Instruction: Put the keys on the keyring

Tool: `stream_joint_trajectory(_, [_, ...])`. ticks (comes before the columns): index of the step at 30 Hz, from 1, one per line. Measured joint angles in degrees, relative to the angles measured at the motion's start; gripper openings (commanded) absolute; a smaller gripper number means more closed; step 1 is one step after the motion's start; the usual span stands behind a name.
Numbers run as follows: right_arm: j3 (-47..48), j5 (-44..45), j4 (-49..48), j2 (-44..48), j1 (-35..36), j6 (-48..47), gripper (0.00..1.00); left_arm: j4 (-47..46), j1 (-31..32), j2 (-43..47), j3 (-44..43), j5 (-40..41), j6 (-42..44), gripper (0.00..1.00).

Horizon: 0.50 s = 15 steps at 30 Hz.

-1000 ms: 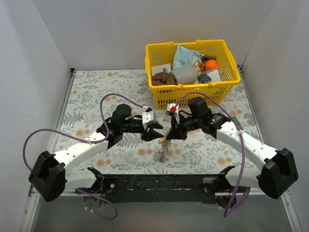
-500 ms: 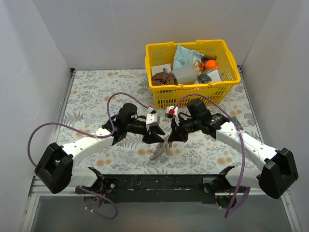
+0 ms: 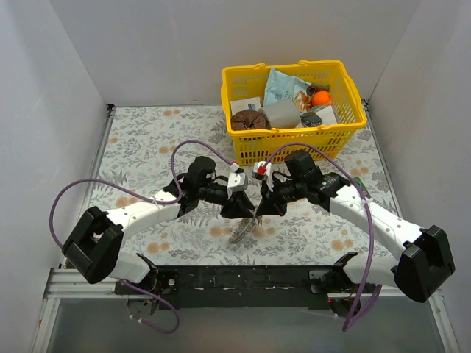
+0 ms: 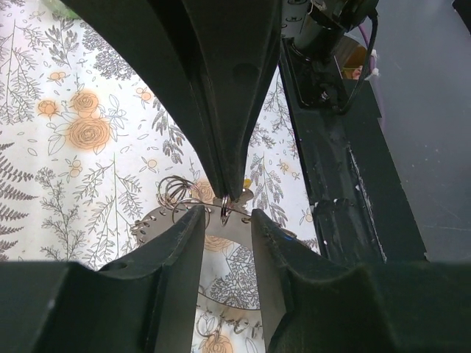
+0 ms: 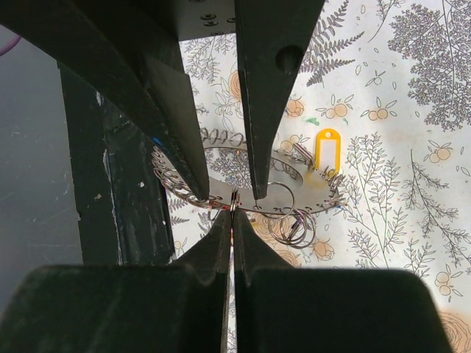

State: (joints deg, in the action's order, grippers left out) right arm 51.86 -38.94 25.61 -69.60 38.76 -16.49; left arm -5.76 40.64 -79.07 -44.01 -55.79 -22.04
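Clearly the right hand (image 5: 232, 215) is pressed together on the near rim of the keyring (image 5: 268, 193), probably to steady it. The left hand (image 4: 227, 218) stands apart around that same rim, probably ready to grip. A yellow key (image 5: 327, 151) tag sits at the ring's far edge.

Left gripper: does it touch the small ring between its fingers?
Apart. Left wrist view: the left gripper is open, with a gap on each side of the small ring.

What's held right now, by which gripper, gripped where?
Right gripper pinches a small wire ring at the keyring's rim; left gripper is open around the same spot, holding nothing.
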Motion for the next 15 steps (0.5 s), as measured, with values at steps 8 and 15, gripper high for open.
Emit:
stream_joint_trajectory(8, [0.0,0.0,0.0,0.13,0.11,0.0,0.01,-2.58,0.28,-1.05,0.0,-0.24,-1.22,0.25])
stream_joint_trajectory(15, [-0.02,0.24,0.0,0.42,0.22,0.0,0.01,-3.28,0.44,-1.97,-0.63,-0.85,-1.97,0.07])
